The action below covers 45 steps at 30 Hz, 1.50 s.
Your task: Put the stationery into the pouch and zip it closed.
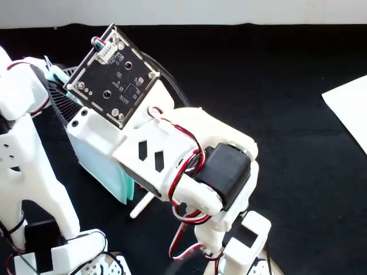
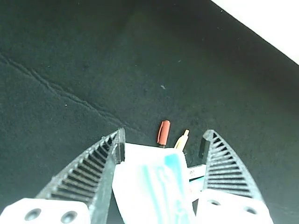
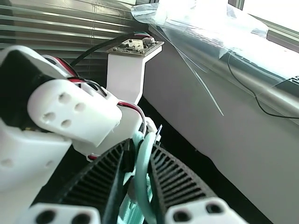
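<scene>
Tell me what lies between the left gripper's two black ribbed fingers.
In the left wrist view, the translucent white-and-teal pouch lies between the left gripper's open fingers.

Daylight comes in through the window (image 3: 275, 11) in the right wrist view, burnt out to white and gleaming on the plastic film (image 3: 201, 23) beneath it. In the high view the black bench (image 1: 275, 86) stays dark while the sheet of paper (image 1: 350, 109) glares. In the left wrist view the pouch (image 2: 154, 186) shines pale against the dim bench.
</scene>
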Tool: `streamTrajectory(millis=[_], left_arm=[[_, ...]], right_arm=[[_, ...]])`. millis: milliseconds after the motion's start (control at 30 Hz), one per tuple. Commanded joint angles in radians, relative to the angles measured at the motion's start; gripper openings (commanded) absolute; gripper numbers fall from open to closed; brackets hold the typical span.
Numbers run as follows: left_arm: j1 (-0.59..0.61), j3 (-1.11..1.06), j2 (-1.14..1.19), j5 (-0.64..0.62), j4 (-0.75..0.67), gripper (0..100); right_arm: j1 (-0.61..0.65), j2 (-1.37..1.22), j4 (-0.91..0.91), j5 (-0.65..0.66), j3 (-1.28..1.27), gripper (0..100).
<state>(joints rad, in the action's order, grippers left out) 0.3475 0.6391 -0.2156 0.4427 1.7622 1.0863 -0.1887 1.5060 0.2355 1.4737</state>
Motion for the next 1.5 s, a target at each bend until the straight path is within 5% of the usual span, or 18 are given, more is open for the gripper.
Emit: streamTrajectory(millis=[0, 1200, 1467], left_arm=[[-0.004, -0.033, -0.027, 0.064, 0.008, 25], [0.045, -0.309, -0.157, 0.387, 0.000, 24], [0.022, -0.315, -0.153, 0.440, 0.000, 4]], right_arm=[[0.008, 0.004, 0.001, 0.005, 0.028, 0.5], [0.012, 0.002, 0.028, 0.005, 0.024, 0.5], [0.012, 0.002, 0.028, 0.005, 0.024, 0.5]])
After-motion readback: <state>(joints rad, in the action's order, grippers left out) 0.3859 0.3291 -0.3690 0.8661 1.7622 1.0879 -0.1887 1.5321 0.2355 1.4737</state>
